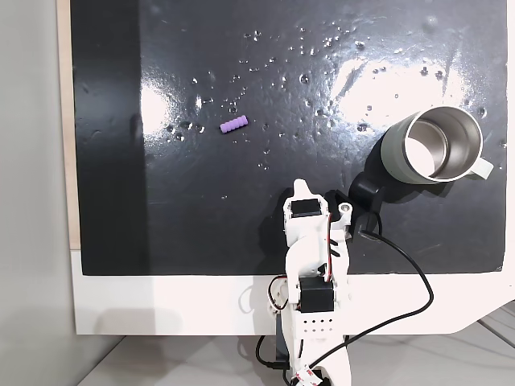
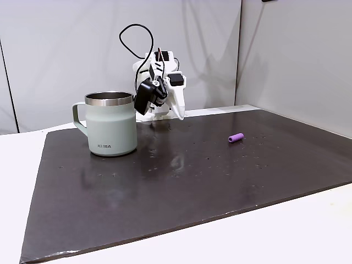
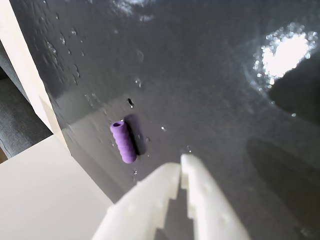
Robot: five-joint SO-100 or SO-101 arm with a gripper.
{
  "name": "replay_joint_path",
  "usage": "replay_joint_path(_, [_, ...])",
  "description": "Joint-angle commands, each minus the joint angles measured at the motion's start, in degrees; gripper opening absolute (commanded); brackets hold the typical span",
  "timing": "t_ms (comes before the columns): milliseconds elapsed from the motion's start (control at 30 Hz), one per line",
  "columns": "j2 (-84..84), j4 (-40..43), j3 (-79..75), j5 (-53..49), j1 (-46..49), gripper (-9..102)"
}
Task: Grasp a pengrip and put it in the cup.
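The pengrip [image 1: 235, 125] is a small light-purple ribbed cylinder lying on its side on the black mat, also seen in another fixed view [image 2: 236, 137]. In the wrist view the pengrip [image 3: 123, 142] lies ahead and to the left of my white fingertips. The grey-green cup [image 1: 392, 151] with a steel inside stands upright at the right, and shows at the left with its handle outward in the side-on fixed view [image 2: 111, 129]. My gripper [image 3: 180, 166] is shut with nothing in it. It hangs folded near the arm's base [image 1: 299, 187] [image 2: 179, 114], well apart from both things.
The glossy black mat [image 1: 161, 201] lies on a white table [image 1: 161, 305]. A black cable [image 1: 406, 265] runs from the arm's base past the mat's near edge. The mat's edge and the white table border [image 3: 45, 185] sit close to the pengrip in the wrist view.
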Motion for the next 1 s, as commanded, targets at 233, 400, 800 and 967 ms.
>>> replay_joint_path(233, [0.6,-1.9,-0.1,-1.1,-1.1,0])
replay_joint_path(400, [0.6,-1.9,-0.1,-1.5,-1.2,0])
replay_joint_path(800, [-6.3,-5.4,-10.6,-7.2,-2.1,0])
replay_joint_path(967, [-28.8,-9.2,-23.0,-4.2,-2.5,2])
